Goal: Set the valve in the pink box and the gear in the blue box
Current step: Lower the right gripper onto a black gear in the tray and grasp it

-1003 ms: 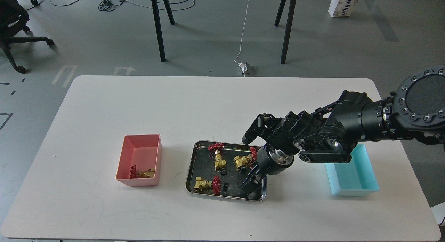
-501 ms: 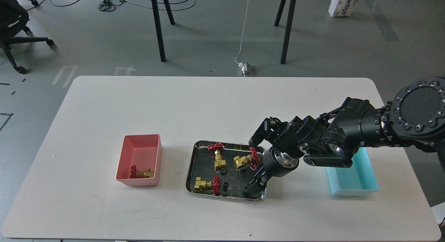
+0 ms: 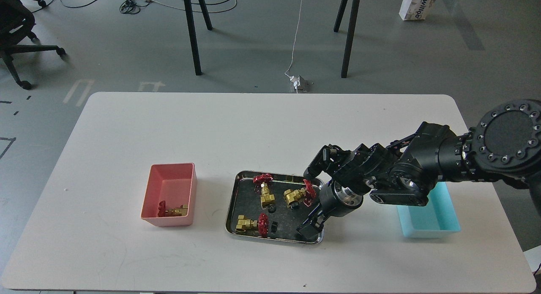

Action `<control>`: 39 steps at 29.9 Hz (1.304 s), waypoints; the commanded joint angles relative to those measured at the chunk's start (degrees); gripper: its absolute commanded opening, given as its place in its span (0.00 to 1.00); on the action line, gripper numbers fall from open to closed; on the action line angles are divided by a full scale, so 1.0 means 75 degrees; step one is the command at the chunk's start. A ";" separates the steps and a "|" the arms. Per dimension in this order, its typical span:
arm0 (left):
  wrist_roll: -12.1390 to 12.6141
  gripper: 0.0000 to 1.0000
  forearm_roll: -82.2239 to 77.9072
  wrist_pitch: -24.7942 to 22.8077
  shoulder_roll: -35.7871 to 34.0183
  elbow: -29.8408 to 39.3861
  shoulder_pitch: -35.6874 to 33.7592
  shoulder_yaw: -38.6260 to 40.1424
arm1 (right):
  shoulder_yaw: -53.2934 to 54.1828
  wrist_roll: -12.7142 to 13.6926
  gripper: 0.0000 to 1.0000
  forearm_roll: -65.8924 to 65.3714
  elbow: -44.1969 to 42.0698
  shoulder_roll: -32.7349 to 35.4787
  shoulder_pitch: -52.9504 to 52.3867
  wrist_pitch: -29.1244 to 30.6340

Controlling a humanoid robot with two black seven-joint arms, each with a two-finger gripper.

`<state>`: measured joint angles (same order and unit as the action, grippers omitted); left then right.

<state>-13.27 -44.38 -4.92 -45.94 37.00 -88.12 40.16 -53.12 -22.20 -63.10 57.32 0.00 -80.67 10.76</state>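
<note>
Three valves lie in the steel tray: one at the back, one at the right, one at the front left. A fourth valve lies in the pink box. Black gears lie in the tray, one in the middle and one at the front. My right gripper points down into the tray's front right corner; its dark fingers cannot be told apart. The blue box stands right of the tray, partly under my right arm. My left gripper is out of view.
My right arm reaches in from the right over the blue box and the tray's right edge. Table legs and cables stand on the floor beyond the table's far edge.
My right arm has shifted a little to the right and lower. The gripper has moved slightly towards the tray's front right corner. The valves and gears have not moved.
</note>
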 commanded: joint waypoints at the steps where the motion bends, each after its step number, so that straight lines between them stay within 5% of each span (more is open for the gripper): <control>1: 0.0000 0.99 -0.0001 0.0000 -0.0004 0.0000 -0.0005 0.0000 | -0.0124 -0.0005 0.82 -0.0082 0.0045 0.0000 -0.0036 -0.0098; 19: 0.0058 0.99 0.0010 -0.0011 -0.0027 0.0000 -0.0145 0.0000 | -0.0101 -0.0028 0.82 -0.0973 0.0186 0.0000 -0.0189 -0.0473; 39: 0.0129 0.99 0.0010 -0.0011 -0.0039 0.0000 -0.0169 0.0000 | -0.0100 -0.0427 0.80 -0.0985 0.0362 0.0000 0.0010 -0.1012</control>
<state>-12.50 -44.29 -5.01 -46.23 37.00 -89.39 40.16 -53.73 -25.65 -70.27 60.19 0.00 -81.06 3.08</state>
